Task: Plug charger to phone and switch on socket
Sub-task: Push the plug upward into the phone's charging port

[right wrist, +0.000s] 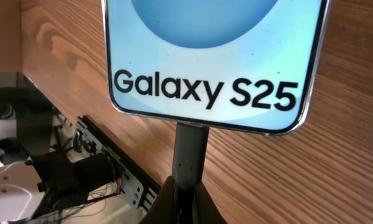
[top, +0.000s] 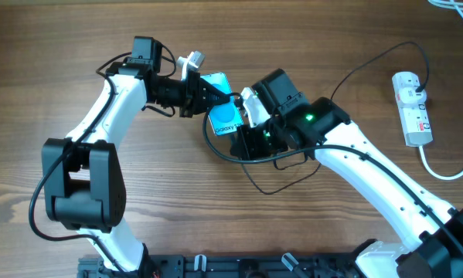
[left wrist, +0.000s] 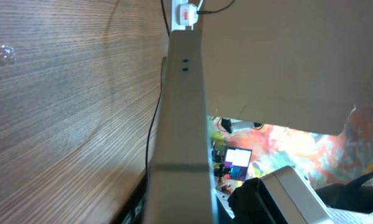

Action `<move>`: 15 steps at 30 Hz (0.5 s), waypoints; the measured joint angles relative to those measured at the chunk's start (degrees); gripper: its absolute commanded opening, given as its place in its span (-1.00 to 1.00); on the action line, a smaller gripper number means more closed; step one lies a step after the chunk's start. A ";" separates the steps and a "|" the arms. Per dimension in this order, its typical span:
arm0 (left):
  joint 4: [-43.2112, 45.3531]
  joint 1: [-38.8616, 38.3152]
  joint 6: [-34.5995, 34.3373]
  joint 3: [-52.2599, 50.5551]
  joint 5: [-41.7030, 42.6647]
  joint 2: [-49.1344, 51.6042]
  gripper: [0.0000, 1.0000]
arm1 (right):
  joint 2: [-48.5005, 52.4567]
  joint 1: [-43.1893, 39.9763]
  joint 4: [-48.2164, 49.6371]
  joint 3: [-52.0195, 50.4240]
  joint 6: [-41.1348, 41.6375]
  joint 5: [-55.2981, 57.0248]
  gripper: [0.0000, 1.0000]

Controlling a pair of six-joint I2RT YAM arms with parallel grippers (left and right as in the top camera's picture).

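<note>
Phone (top: 224, 117) x1, charger (right wrist: 190, 155) x1, socket (top: 413, 108) x1

Turquoise phone (right wrist: 211, 50), black charger tip (right wrist: 189, 155) against its bottom edge

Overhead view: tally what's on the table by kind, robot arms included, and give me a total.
Phone: 1
Charger cable: 1
Power strip: 1
Robot arms: 2, left arm and right arm
Total: 5
</note>
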 measured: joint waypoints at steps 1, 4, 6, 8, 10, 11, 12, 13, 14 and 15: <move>-0.02 -0.28 1.07 0.00 0.00 0.00 -0.92 | 0.00 0.02 0.04 -0.33 0.42 0.04 -0.91; -0.55 -0.59 2.58 0.28 -0.20 0.00 -0.92 | 0.00 0.17 0.61 -0.66 1.22 0.09 -0.91; -1.73 -0.59 3.39 0.59 -0.44 0.00 -0.92 | 0.00 0.35 0.92 -0.76 1.38 0.04 -0.91; -3.63 -0.59 5.20 0.92 -0.70 0.00 -0.92 | 0.00 0.59 1.09 -1.07 1.46 -0.31 -0.91; -4.90 -0.59 6.43 0.98 -1.05 0.00 -0.92 | 0.00 0.76 1.29 -1.40 1.46 -0.61 0.11; -5.05 -0.59 6.56 1.01 -1.05 0.00 -0.92 | 0.00 0.76 1.55 -1.42 1.64 -0.76 0.69; -6.58 -0.85 6.86 0.94 -0.85 0.00 -0.92 | 0.04 0.61 4.81 -1.22 1.84 -0.74 0.80; -5.77 -1.57 7.10 0.83 -1.09 0.04 -0.92 | -0.13 0.70 5.22 -0.96 1.84 -2.34 0.89; -5.66 -1.77 7.56 0.81 -2.19 0.04 -0.92 | -0.13 0.68 5.25 -0.92 1.62 -3.19 0.90; -5.66 -1.77 7.69 0.81 -2.38 0.04 -0.92 | -0.13 0.26 5.18 -0.92 1.38 -4.00 0.91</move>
